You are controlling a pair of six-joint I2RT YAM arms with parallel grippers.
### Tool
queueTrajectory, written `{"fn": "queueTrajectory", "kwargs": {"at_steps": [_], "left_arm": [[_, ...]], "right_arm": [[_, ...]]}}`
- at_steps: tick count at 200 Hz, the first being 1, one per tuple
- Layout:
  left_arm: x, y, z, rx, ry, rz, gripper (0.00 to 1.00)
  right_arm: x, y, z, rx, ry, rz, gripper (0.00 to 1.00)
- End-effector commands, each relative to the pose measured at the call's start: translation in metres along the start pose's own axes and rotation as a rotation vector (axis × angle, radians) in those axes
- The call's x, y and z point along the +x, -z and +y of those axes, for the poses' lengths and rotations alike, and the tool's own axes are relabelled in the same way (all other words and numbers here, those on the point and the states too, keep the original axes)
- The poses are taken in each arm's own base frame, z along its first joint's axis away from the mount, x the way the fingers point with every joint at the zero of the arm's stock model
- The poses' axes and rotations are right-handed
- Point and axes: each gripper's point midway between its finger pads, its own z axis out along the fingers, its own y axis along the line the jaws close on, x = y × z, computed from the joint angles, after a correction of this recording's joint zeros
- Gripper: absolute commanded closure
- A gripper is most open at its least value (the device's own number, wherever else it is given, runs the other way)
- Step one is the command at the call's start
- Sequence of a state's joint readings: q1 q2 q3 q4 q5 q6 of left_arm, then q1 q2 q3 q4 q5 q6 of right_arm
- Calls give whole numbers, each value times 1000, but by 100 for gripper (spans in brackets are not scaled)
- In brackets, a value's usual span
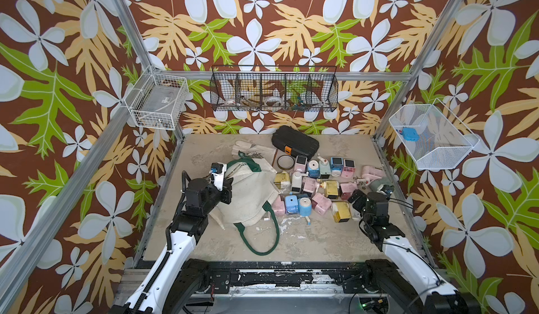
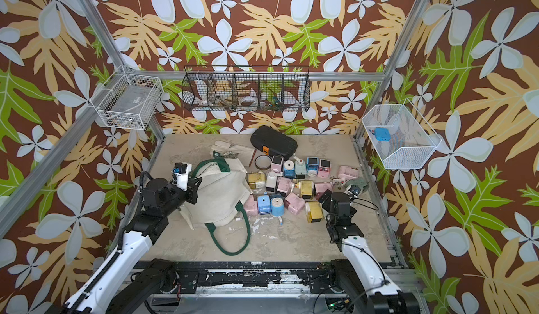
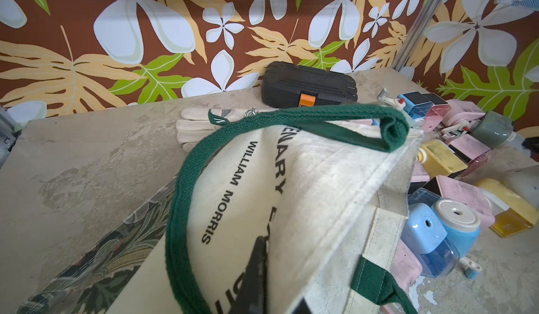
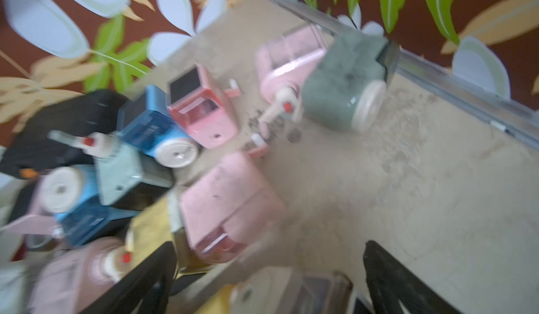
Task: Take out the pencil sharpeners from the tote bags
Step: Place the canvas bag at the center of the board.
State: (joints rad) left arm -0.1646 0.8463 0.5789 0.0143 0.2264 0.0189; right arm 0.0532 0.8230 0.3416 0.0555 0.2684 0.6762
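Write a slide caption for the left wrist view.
Left gripper pinches the tote bag; pencil sharpeners lie piled beside it.

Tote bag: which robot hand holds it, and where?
The left gripper pinches the tote bag's cream cloth beside the lettering; the right gripper holds nothing.

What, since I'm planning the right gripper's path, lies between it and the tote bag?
A cluster of pencil sharpeners fills the stretch between the right gripper and the tote bag; both top views show it.

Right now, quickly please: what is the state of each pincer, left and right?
Left pincer: closed on the cloth of the cream tote bag.
Right pincer: open, holding nothing, above the pencil sharpeners.
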Motion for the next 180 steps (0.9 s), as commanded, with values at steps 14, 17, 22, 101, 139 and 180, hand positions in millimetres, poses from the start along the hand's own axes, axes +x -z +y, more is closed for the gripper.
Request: {"fn": "queueTrajectory", "kwargs": {"at_steps": [14,17,22,101,139,180], "left_arm": [[-3,-6,-1,19,55,1,100],[-1,-8,-1,20,57,8,100],[1,-11,0,18,60,21,100],[1,-28,7,-6,84,34,95],[-11,-40,14,-28,175,-32,90],[-2,-54,17,-19,210,-37,66]], "right_arm": [[-25,34,18,-101,-7,-56,0],[-26,37,20,-113,-9,-61,0],[-29,40,21,-126,-10,-70,0],[-7,29,33,-211,-13,-5,1],[-3,30,38,-239,-11,16,1],[-3,33,41,-265,-15,11,1]]}}
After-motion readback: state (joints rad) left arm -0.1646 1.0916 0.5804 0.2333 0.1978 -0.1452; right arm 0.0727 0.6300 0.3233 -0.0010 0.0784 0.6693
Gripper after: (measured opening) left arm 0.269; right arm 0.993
